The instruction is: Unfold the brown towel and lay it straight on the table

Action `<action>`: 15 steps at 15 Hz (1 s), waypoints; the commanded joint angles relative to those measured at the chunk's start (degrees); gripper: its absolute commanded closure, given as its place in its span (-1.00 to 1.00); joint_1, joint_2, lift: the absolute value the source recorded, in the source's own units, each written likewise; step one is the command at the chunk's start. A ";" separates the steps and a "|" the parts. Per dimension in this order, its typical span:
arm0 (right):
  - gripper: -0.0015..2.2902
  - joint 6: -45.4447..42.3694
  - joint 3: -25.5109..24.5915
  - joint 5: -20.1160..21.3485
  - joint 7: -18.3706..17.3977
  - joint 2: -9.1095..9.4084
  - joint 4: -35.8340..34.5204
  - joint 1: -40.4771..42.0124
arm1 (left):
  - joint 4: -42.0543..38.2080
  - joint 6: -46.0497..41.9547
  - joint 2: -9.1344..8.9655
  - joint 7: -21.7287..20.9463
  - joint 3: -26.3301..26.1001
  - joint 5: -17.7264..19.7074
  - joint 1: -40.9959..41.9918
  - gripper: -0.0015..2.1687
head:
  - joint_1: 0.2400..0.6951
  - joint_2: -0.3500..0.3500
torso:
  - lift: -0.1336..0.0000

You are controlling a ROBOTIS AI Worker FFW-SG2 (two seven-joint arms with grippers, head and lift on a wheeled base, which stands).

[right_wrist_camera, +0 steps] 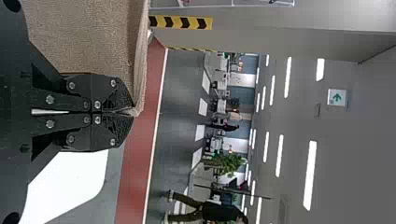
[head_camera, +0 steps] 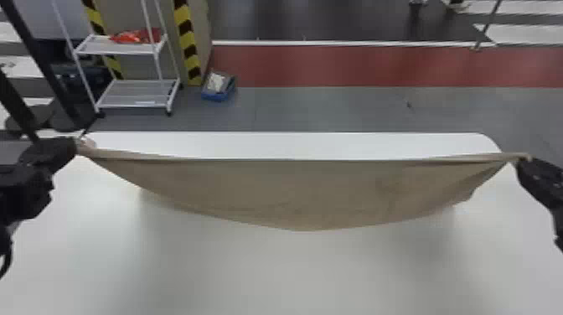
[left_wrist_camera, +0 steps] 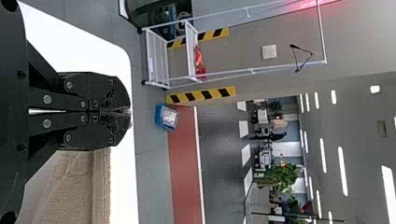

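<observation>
1. Unfolding looks largely done: brown towel hangs between left tool and right tool, each pinched tight on a corner.
2. Remaining: lower, straighten on bench, release.

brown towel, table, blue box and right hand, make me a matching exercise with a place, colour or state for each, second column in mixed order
Column 1
1. brown towel
2. table
3. blue box
4. right hand

Column 2
A. on the floor, beyond the table
B. shut on a corner
C. one edge stretched nearly straight, the rest hanging down
D. white

Right pairs: 1-C, 2-D, 3-A, 4-B
</observation>
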 commanded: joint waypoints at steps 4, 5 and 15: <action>0.16 7.49 7.79 2.27 1.16 -0.21 12.01 -19.74 | 7.78 -0.60 -1.25 3.44 -5.51 -0.35 -10.87 0.25 | 0.96 0.07 | -0.87; 0.16 7.13 9.20 3.15 1.16 -0.39 16.32 -24.66 | 13.05 -2.54 -1.17 3.88 -7.27 -0.26 -15.61 0.25 | 0.90 0.08 | -0.87; 0.16 1.16 12.45 -3.01 11.18 -8.03 35.39 -40.92 | 23.51 -9.74 0.59 9.94 -9.55 7.39 -28.80 0.25 | -0.28 0.14 | -0.87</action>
